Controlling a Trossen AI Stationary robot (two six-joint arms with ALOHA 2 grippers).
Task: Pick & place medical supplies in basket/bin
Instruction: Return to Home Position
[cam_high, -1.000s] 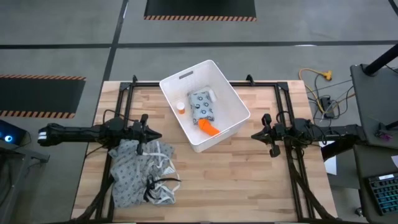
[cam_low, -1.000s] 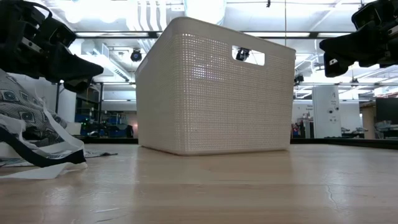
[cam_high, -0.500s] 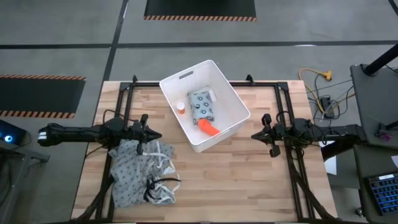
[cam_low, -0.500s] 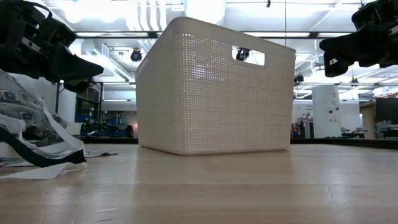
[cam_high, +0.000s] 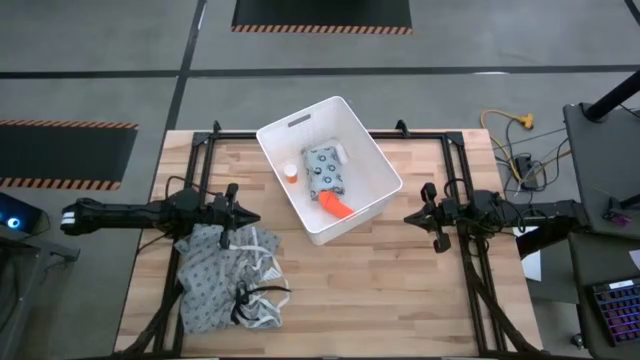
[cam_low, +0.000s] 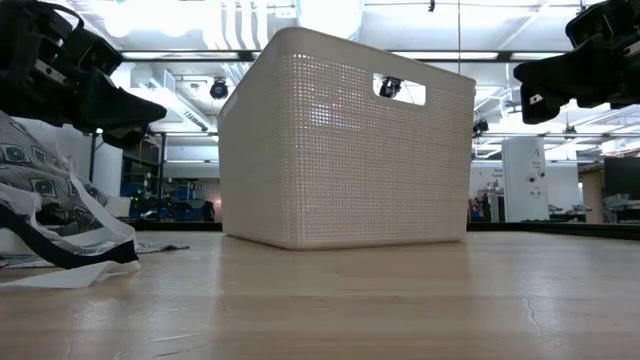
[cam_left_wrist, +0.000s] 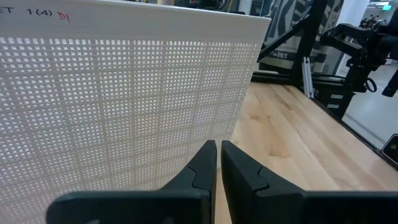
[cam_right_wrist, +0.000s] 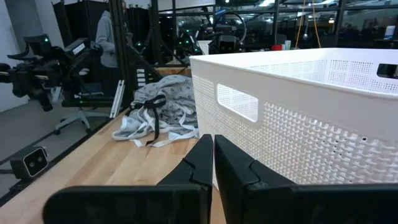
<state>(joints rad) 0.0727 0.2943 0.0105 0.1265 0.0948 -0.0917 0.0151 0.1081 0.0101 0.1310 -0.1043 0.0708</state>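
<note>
The white tub (cam_high: 375, 160) stands on the table's far middle, turned at an angle. Inside it lie the pale blue-grey dotted packet (cam_high: 324, 170), the orange tapered piece (cam_high: 336, 205), the orange white-capped bottle (cam_high: 290, 173) and a small white piece (cam_high: 343, 152). My left gripper (cam_high: 252, 219) hovers left of the tub, shut and empty, above the table. My right gripper (cam_high: 410, 217) hovers right of the tub, also shut and empty. In the wrist views each pair of fingers, left (cam_left_wrist: 218, 155) and right (cam_right_wrist: 213, 146), points at the tub's perforated wall (cam_left_wrist: 124, 106).
A crumpled grey patterned cloth bag with white and dark straps (cam_high: 228, 275) lies on the table's near left, under and beside my left arm. A black frame (cam_high: 200, 150) borders the table. Bare wood lies near the table's front middle and right (cam_high: 400, 300).
</note>
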